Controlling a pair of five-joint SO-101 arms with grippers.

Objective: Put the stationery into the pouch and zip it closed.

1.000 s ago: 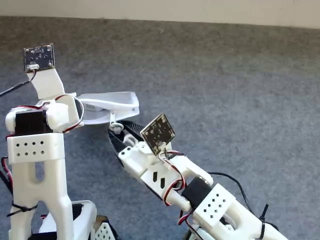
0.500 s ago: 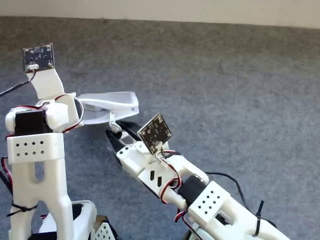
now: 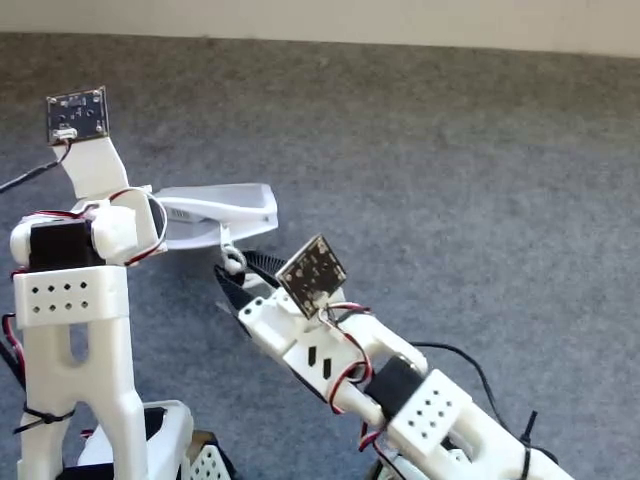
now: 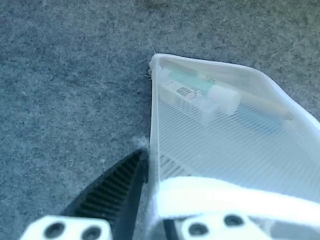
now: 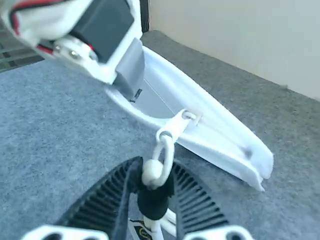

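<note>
The white translucent pouch (image 3: 225,212) is held above the grey carpet, and through its ribbed wall (image 4: 225,145) I see stationery (image 4: 200,92): a teal item and a white-capped tube. My left gripper (image 4: 147,160) is shut on the pouch's near end, black finger outside and white jaw over the wall. My right gripper (image 3: 235,272) is shut on the zip pull (image 5: 152,172), a white bead on a loop that runs to the slider (image 5: 187,116) on the pouch's upper edge. The slider sits about midway along the pouch (image 5: 215,132).
Grey carpet (image 3: 450,160) stretches open to the right and the far side. A pale wall (image 3: 320,18) runs along the back edge. The left arm's white body (image 3: 70,300) stands tall at the near left, beside the pouch.
The right arm has shifted slightly, first toward the pouch, then back toward the near side, with the zip pull still between its fingers. The pouch and left arm stay put.
</note>
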